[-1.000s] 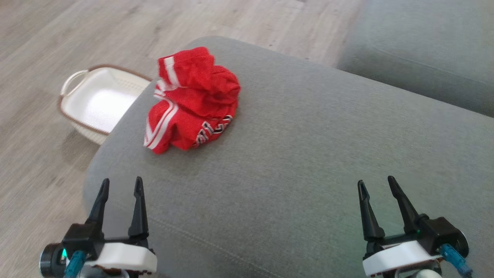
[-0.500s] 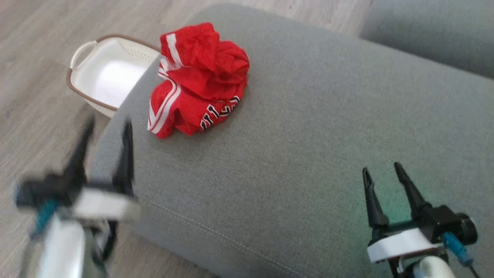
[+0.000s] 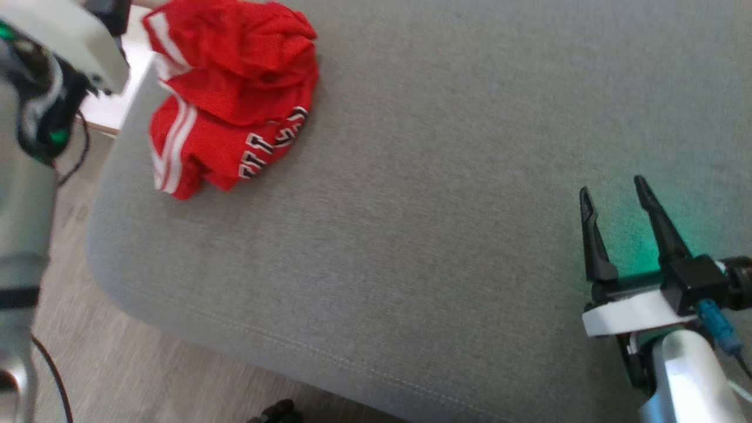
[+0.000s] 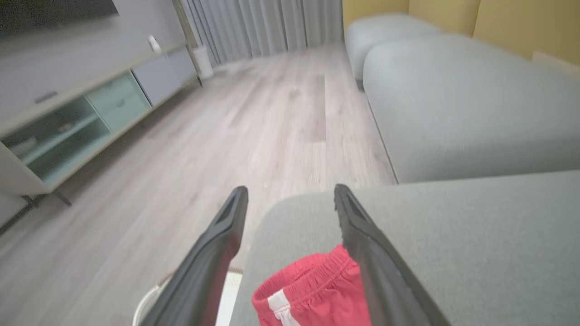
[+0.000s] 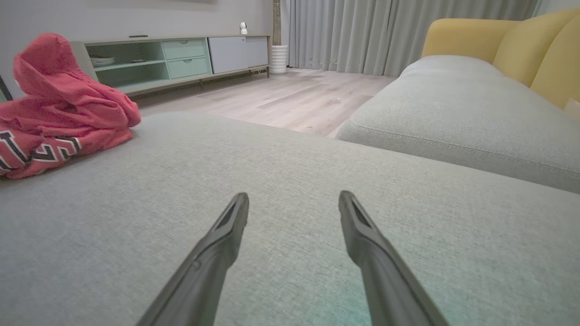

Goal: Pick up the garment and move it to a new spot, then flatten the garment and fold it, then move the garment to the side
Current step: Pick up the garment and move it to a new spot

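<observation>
The crumpled red mesh shorts with white side stripes and black-and-white lettering (image 3: 229, 100) lie in a heap at the far left corner of the broad grey fabric sofa cushion (image 3: 411, 235), close to its left edge. The left gripper (image 4: 290, 190) hovers above them, jaws wide and empty, and the elastic waistband shows between its fingers in the left wrist view. The right gripper (image 3: 611, 185), also wide and empty, sits low over the near right of the cushion, well apart from the shorts.

The step in hand looks like the first pick-up. It probably goes best if the left fingers come down astride a raised fold, such as the waistband ridge, and close on several layers. A straight lift should follow, then a carry rightward to the open middle. A sideways nudge risks tipping the heap over the edge toward the white basket (image 4: 144, 308) on the floor.
</observation>
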Tool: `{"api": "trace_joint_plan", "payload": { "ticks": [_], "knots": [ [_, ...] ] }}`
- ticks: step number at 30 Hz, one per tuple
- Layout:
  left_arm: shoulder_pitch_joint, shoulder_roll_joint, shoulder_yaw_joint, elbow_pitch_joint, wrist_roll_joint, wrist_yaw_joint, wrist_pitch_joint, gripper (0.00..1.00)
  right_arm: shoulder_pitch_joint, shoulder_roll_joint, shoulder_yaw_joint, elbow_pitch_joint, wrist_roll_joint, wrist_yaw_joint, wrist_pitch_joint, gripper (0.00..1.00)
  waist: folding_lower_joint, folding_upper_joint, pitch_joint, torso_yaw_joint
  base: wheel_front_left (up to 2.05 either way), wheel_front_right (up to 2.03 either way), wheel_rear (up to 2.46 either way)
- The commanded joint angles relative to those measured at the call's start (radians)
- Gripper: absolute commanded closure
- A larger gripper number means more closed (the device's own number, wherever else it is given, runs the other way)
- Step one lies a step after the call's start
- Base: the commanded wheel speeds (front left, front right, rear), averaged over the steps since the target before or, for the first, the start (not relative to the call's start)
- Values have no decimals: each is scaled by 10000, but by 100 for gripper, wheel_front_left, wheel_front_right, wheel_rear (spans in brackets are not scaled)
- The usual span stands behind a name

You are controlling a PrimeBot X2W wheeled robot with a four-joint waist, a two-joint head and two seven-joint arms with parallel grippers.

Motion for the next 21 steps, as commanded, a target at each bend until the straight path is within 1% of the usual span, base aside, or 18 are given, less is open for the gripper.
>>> {"api": "trace_joint_plan", "payload": {
  "ticks": [1, 3, 4, 6, 8, 14, 17, 20, 21],
  "knots": [
    [-929, 834, -107, 667, -558, 14, 764, 0, -351, -131, 214, -383, -142, 77, -106, 0, 0, 0, 709, -516, 0, 0, 0],
    [-1308, 1008, -541, 1452, -1038, 14, 1404, 0, -438, -181, 197, -421, -161, 77, -106, 0, 0, 0, 896, -616, 0, 0, 0],
    [-1308, 1008, -541, 1452, -1038, 14, 1404, 0, -438, -181, 197, -421, -161, 77, -106, 0, 0, 0, 896, -616, 0, 0, 0],
    [-1561, 1139, -910, 2087, -1442, 14, 1899, 0, -493, -221, 188, -472, -175, 77, -99, 0, 0, 0, 1075, -692, 0, 0, 0],
    [-1753, 1195, -1131, 2582, -1864, 13, 2108, 0, -541, -265, 166, -527, -182, 77, -93, 0, 0, 0, 1241, -738, 0, 0, 0],
    [-1792, 1159, -2088, 3461, -2778, 13, 2042, 0, -699, -328, 222, -649, -225, 77, -66, 0, 0, 0, 1639, -812, 0, 0, 0],
    [-1639, 1108, -2526, 3833, -3124, 13, 1882, 0, -747, -331, 316, -614, -247, 77, -52, 0, 0, 0, 1706, -839, 0, 0, 0],
    [-1501, 1176, -3016, 4097, -3294, 12, 1632, 0, -807, -312, 415, -577, -255, 77, -48, 0, 0, 0, 1742, -911, 0, 0, 0],
    [-1464, 1221, -3215, 4092, -3354, 12, 1488, 49, -837, -308, 440, -572, -246, 77, -47, 0, 0, 0, 1762, -942, 0, 0, 0]
  ]
}}
